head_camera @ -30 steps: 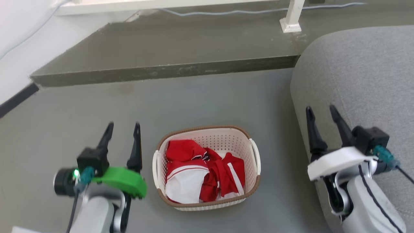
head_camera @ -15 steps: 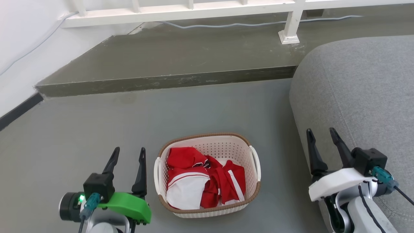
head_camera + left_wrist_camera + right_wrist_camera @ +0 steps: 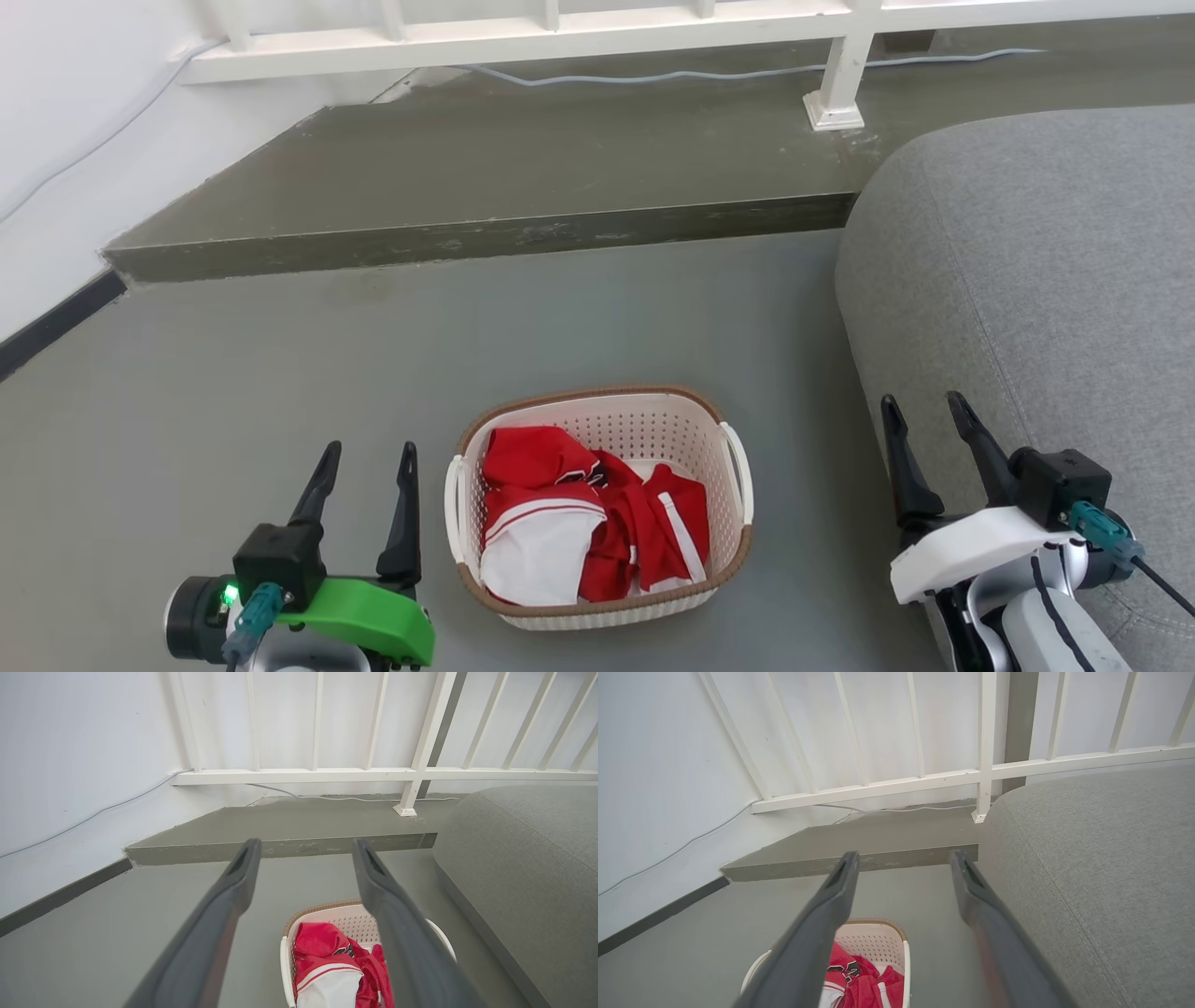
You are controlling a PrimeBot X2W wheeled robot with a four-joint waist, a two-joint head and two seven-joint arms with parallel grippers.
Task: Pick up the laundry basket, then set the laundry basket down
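Nearest to us, the left end effector (image 3: 371, 450) sits at the lower left of the head view. Its two dark fingers point up and are spread wide with nothing between them. The right end effector (image 3: 920, 401) sits at the lower right, also spread wide and empty, and its fingers show against the side of the grey sofa (image 3: 1027, 261).

Between them we see the laundry basket (image 3: 644, 425) standing upright on the grey floor (image 3: 607, 317). Neither end effector grips it. It lies just beside the left end effector's inner finger in the head view, and well apart from the right one. That finger does not touch the basket's white left handle (image 3: 452, 504). Crumpled red and white clothes (image 3: 644, 523) lie inside, mostly toward the near wall, and the perforated far wall is bare under the brown rim. In both wrist views the basket shows low down, partly behind one finger.

Beyond the basket the floor runs to a low raised step (image 3: 485, 168). The sofa bulks along the right side up to it. On the step stands a white railing (image 3: 560, 33), with a pale cable (image 3: 653, 75) lying along its foot. A white wall (image 3: 75, 93) closes the left.
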